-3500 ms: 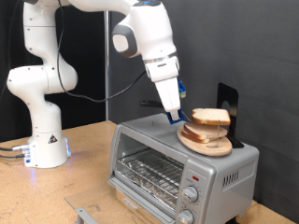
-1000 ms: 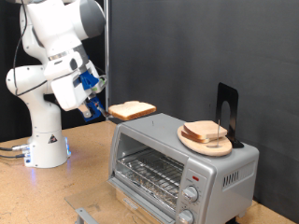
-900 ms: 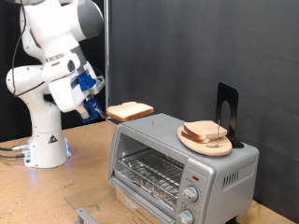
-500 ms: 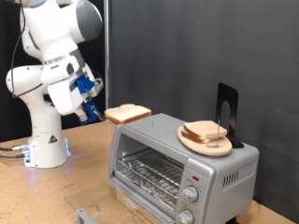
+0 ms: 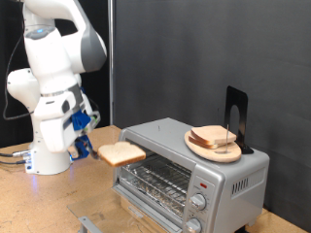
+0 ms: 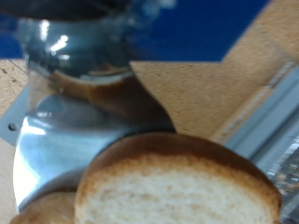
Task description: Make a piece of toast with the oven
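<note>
My gripper is shut on a spatula that carries the piece of toast, a tan slice with a brown crust. It holds the slice flat in the air at the exterior view's left of the oven, level with the oven's open front. The silver oven shows its wire rack and knobs. In the wrist view the toast fills the near frame, with the shiny metal spatula blurred beside it.
A round wooden plate with more bread slices sits on top of the oven, next to a black stand. The white robot base stands at the exterior view's left on the wooden table.
The gripper took a slice from the plate on the oven, carried it to the exterior view's left, and has now lowered it from oven-top height to the level of the oven's opening.
</note>
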`<state>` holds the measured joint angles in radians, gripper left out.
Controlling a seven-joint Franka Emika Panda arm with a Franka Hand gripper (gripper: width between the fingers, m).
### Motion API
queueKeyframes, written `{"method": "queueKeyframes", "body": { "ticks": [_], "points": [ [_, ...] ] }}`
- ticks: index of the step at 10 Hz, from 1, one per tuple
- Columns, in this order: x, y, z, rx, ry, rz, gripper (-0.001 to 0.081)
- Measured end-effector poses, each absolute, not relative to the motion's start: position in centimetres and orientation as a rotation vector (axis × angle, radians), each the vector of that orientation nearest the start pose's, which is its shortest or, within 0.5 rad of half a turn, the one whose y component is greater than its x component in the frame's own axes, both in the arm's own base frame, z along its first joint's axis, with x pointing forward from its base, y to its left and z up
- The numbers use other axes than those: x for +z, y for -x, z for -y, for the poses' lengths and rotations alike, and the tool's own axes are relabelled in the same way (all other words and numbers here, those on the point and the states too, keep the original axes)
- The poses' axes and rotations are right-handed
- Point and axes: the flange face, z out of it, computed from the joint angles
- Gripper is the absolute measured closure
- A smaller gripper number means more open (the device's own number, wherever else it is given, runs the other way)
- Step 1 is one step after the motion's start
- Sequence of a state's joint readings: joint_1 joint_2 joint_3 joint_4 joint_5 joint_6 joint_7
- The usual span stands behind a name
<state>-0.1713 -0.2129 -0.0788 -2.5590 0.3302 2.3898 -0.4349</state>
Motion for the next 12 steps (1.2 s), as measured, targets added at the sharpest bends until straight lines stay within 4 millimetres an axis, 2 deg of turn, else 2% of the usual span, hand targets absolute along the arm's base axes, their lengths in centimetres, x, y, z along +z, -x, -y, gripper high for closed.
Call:
{"method": "queueKeyframes", "body": {
  "ticks": [3,4,5,8,10,12],
  "points": [
    [31.2,-43.4,11.1,-0.189,2.912,-0.058,0.0405],
    [30.9,-43.6,11.2,-0.194,2.903,-0.041,0.0405],
    [30.8,-43.6,11.2,-0.191,2.905,-0.046,0.0405],
    [31.2,-44.0,10.7,-0.151,2.948,0.160,0.0405],
    [31.9,-45.3,10.3,-0.123,2.950,0.221,0.0405],
    [31.9,-46.9,9.4,-0.052,2.992,0.377,0.0405]
  ]
}}
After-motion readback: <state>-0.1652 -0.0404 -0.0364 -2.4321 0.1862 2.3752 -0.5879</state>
